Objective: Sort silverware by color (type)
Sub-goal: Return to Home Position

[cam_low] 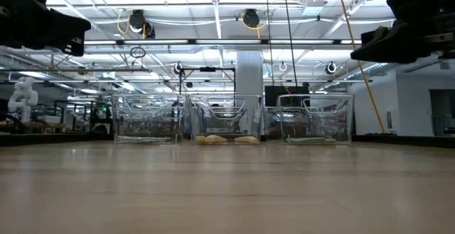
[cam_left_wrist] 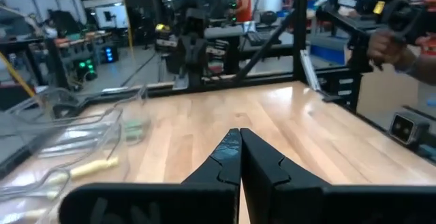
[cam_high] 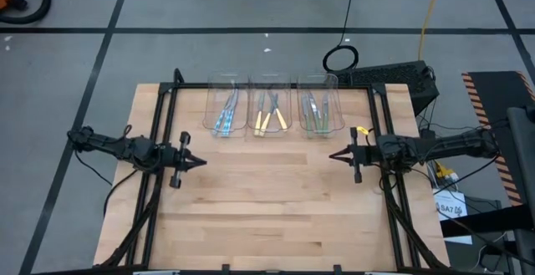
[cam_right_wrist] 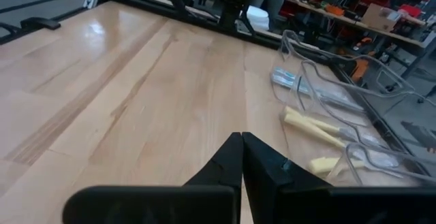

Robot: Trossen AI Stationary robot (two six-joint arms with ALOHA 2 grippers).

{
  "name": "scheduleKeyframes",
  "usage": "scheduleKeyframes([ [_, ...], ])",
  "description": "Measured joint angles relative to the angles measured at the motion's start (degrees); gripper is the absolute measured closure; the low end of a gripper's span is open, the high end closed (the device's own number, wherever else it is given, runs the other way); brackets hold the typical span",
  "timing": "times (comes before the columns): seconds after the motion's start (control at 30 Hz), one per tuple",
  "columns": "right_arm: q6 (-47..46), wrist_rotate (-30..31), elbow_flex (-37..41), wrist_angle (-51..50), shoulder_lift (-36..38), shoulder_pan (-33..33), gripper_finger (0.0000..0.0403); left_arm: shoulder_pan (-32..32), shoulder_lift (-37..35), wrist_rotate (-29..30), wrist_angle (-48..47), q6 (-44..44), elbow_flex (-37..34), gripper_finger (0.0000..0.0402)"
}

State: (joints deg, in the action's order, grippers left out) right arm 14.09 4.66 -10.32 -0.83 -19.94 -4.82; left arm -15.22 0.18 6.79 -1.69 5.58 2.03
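From above, the silverware (cam_high: 282, 122) lay sorted at the table's (cam_high: 267, 216) 12 o'clock. Blue handles (cam_high: 221, 123) were in the left bin (cam_high: 209, 99), yellow handles (cam_high: 261, 124) in the middle bin (cam_high: 269, 83), and green handles (cam_high: 316, 118) in the right bin (cam_high: 336, 99). The low view showed both arms raised off the pale, grained wood, and the bins as clear, thin-walled boxes. The left gripper (cam_high: 199, 162) hung at 9 o'clock and the right gripper (cam_high: 334, 155) at 3 o'clock, tips facing. The wrist views showed each pair of dark, wedge-shaped fingers pressed together, holding nothing.
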Motion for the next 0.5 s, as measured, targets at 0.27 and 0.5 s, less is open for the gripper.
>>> scheduleKeyframes([
  [0.27,0.1,5.4,6.7,3.2,8.0,0.6,0.0399,1.3,0.0,-0.7,-0.9,-3.0,0.1,0.0396],
  [0.5,0.1,4.5,9.2,3.6,12.8,2.6,0.0399,1.3,0.0,-0.8,-1.0,-3.0,0.1,0.0396],
])
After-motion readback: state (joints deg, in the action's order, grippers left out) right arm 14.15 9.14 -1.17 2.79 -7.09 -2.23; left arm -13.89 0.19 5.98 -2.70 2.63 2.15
